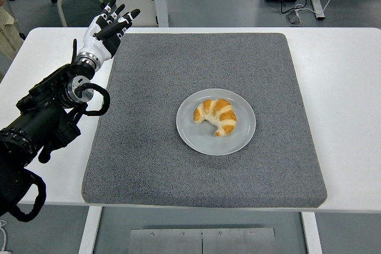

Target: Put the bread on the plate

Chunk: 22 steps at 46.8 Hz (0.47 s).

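You see the bread (215,116), a croissant, lying on the grey plate (189,135) in the middle of the grey mat (149,147). Your left hand (105,30) hovers at the mat's far left corner, fingers spread, holding nothing. The arm's lower part is cut off by the picture's left edge.

The left arm (44,114) is seen reaching in from the left edge — its left hand (106,26) raised, fingers (122,16) spread, nothing held.
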{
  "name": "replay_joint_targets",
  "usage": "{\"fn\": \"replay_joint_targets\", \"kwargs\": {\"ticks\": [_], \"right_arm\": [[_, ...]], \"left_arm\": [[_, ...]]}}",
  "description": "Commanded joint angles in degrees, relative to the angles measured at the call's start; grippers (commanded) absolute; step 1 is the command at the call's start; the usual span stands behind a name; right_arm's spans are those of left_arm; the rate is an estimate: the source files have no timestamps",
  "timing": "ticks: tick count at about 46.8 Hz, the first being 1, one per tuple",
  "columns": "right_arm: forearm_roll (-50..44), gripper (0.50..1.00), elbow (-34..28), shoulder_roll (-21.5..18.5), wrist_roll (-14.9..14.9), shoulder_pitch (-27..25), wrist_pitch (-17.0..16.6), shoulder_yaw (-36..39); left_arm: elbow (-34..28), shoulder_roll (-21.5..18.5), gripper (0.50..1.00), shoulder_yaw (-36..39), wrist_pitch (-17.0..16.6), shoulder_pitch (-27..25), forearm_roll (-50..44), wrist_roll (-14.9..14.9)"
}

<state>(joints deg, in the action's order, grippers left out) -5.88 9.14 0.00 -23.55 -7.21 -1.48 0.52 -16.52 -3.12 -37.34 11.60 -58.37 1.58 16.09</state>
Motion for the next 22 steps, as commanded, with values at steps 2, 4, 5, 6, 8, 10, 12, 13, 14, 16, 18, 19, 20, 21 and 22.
{"fn": "replay_joint_targets", "kwargs": {"ticks": [2, 4, 5, 6, 8, 10, 12, 13, 14, 16, 18, 19, 20, 21, 22], "right_arm": [[0.0, 1.000, 0.0, 0.0, 0.0, 0.0, 0.0, 0.0], [0.0, 1.000, 0.0, 0.0, 0.0, 0.0, 0.0, 0.0], [0.0, 1.000, 0.0, 0.0, 0.0, 0.0, 0.0, 0.0], [0.0, 1.000, 0.0, 0.0, 0.0, 0.0, 0.0, 0.0], [0.0, 1.000, 0.0, 0.0, 0.0, 0.0, 0.0, 0.0], [0.0, 1.000, 0.0, 0.0, 0.0, 0.0, 0.0, 0.1], [0.0, 1.000, 0.0, 0.0, 0.0, 0.0, 0.0, 0.1], [0.0, 1.000, 0.0, 0.0, 0.0, 0.0, 0.0, 0.1], [0.0, 1.000, 0.0, 0.0, 0.0, 0.0, 0.0, 0.1], [0.0, 1.000, 0.0, 0.0, 0.0, 0.0, 0.0, 0.1], [0.0, 1.000, 0.0, 0.0, 0.0, 0.0, 0.0, 0.1], [0.0, 1.000, 0.0, 0.0, 0.0, 0.0, 0.0, 0.1], [0.0, 1.000, 0.0, 0.0, 0.0, 0.0, 0.0, 0.1], [0.0, 1.000, 0.0, 0.0, 0.0, 0.0, 0.0, 0.1], [0.0, 1.000, 0.0, 0.0, 0.0, 0.0, 0.1, 0.2]], "left_arm": [[0.0, -0.1, 0.975, 0.0, 0.0, -0.2, 0.1, 0.0], [0.0, -0.1, 0.974, 0.0, 0.0, -0.2, 0.1, 0.0], [0.0, -0.1, 0.974, 0.0, 0.0, -0.3, 0.1, 0.0], [0.0, -0.1, 0.974, 0.0, 0.0, -0.3, 0.1, 0.0], [0.0, -0.1, 0.975, 0.0, 0.0, -0.3, 0.1, 0.0], [0.0, -0.1, 0.975, 0.0, 0.0, -0.3, 0.1, 0.0], [0.0, -0.1, 0.974, 0.0, 0.0, -0.3, 0.1, 0.0], [0.0, -0.1, 0.975, 0.0, 0.0, -0.3, 0.0, 0.0], [0.0, -0.1, 0.975, 0.0, 0.0, -0.3, 0.0, 0.0], [0.0, -0.1, 0.975, 0.0, 0.0, -0.3, 0.0, 0.0], [0.0, -0.1, 0.975, 0.0, 0.0, -0.3, 0.1, 0.0], [0.0, -0.1, 0.975, 0.1, 0.0, -0.2, 0.1, 0.0], [0.0, -0.1, 0.975, 0.1, 0.0, -0.3, 0.1, 0.0], [0.0, -0.1, 0.975, 0.1, 0.0, -0.3, 0.1, 0.0], [0.0, -0.2, 0.975, 0.1, 0.0, -0.2, 0.1, 0.0]]}}
